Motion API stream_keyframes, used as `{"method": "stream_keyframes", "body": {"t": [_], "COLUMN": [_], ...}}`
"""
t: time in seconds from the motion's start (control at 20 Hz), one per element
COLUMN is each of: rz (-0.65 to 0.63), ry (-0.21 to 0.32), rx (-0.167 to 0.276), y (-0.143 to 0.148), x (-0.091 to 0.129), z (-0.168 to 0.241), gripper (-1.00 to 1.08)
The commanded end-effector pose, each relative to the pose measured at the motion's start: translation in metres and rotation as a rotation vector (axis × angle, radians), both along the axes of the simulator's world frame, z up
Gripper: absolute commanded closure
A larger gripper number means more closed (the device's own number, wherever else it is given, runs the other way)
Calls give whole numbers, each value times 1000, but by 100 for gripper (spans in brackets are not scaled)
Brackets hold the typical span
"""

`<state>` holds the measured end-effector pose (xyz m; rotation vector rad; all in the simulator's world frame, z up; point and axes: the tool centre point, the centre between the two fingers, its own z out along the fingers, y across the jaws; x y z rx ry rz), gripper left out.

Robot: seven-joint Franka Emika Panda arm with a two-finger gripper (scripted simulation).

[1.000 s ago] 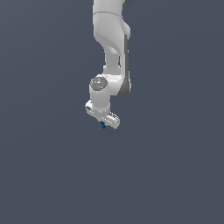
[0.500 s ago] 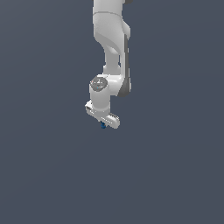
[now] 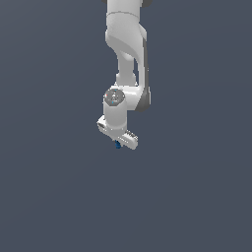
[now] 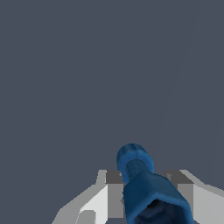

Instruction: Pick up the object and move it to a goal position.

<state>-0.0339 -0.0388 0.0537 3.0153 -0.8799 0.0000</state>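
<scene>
Small bright-blue elongated object (image 4: 144, 188), stepped in shape with a rounded knob end, is seen between the fingers (image 4: 107, 194), protruding past them. Judged rigid, light, possibly slick; the wider body is the better place to grip. White-grey gripper (image 3: 118, 142) is closed narrowly on it, carried clear of any surface.

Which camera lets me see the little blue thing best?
The wrist view. There the blue object fills the space between the hand's fingers, so its narrow neck and rounded end show. The exterior view shows only a tiny blue speck under the hand.
</scene>
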Motion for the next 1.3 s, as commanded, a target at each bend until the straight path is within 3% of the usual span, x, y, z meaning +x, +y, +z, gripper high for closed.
{"method": "stream_keyframes", "body": {"t": [0.0,0.75,1.25], "rz": [0,1,1], "ry": [0,0,0], "rx": [0,0,0], "y": [6,43,54], "x": [12,100,131], "z": [5,34,44], "gripper": [108,108,108]}}
